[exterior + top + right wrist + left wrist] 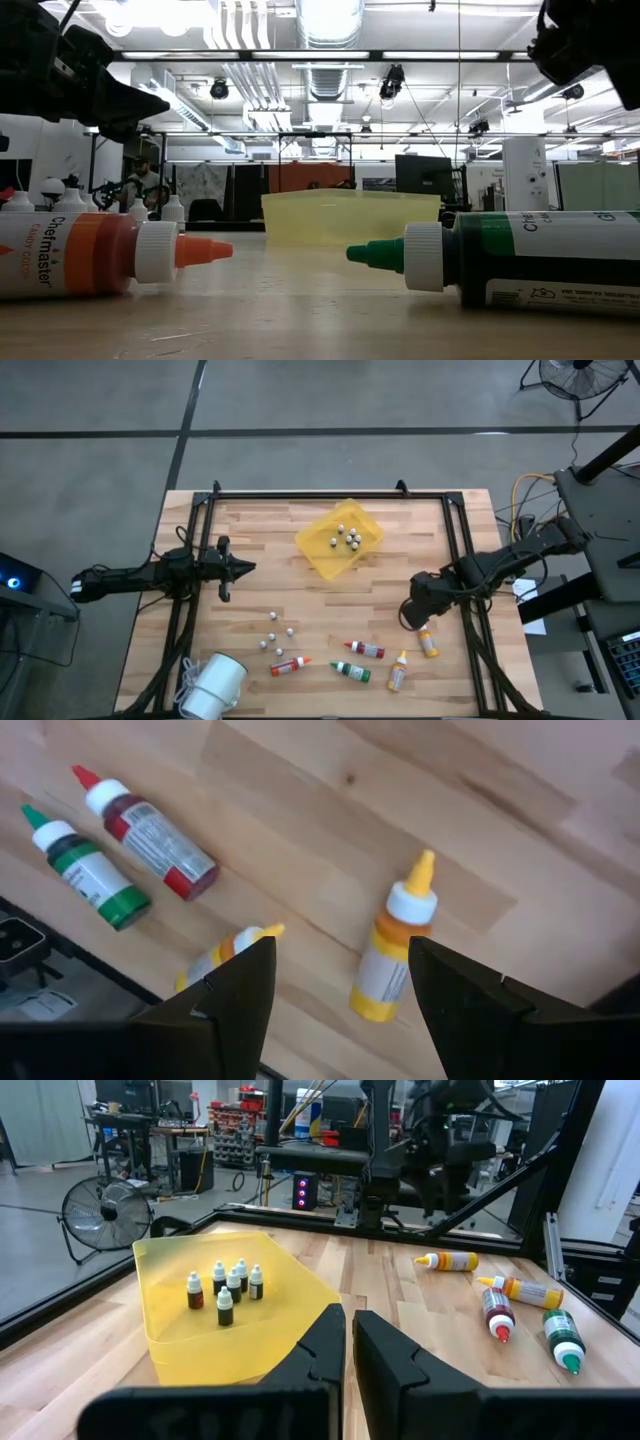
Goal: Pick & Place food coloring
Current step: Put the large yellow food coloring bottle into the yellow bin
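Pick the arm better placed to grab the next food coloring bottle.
Right. The right gripper hangs open beside the yellow bottle, framed between its fingers. The left gripper, nearly closed, waits far across the table.

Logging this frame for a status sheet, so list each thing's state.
left gripper: nearly shut, empty, beside the tray.
right gripper: open, above a yellow bottle.
food coloring bottles: lying flat, capped.
yellow tray: upright, holding small dropper bottles.

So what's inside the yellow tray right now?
The yellow tray holds a cluster of small dark vials with white caps, about six, standing upright. None of the food coloring bottles is in it; they lie on the table. The tray's near wall partly veils its floor.
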Motion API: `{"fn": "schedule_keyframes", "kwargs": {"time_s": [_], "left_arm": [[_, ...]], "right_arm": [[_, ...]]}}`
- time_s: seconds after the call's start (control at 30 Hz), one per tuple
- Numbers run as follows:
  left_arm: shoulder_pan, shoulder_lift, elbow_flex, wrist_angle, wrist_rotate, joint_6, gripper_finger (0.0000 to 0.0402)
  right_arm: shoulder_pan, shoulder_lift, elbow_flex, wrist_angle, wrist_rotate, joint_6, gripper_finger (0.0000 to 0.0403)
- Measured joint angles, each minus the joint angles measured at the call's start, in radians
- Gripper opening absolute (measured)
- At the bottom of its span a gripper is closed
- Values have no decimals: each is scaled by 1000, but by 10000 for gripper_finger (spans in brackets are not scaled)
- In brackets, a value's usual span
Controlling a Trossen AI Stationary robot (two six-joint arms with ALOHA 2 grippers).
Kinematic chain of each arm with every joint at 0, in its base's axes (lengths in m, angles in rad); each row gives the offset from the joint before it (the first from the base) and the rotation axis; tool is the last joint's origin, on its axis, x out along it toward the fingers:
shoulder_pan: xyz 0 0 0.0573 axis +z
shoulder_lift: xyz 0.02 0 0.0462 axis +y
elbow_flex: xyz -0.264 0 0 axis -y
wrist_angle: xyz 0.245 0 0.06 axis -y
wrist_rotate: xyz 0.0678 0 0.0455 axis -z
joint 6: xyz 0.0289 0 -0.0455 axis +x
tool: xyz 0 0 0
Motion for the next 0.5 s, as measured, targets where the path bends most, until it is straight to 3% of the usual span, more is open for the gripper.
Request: {"fn": "schedule_keyframes", "kwargs": {"time_s": [0.5], "left_arm": [[1,0,0,0,0,0,0]], "right_arm": [[69,212,-19,3,-52,61,219]]}}
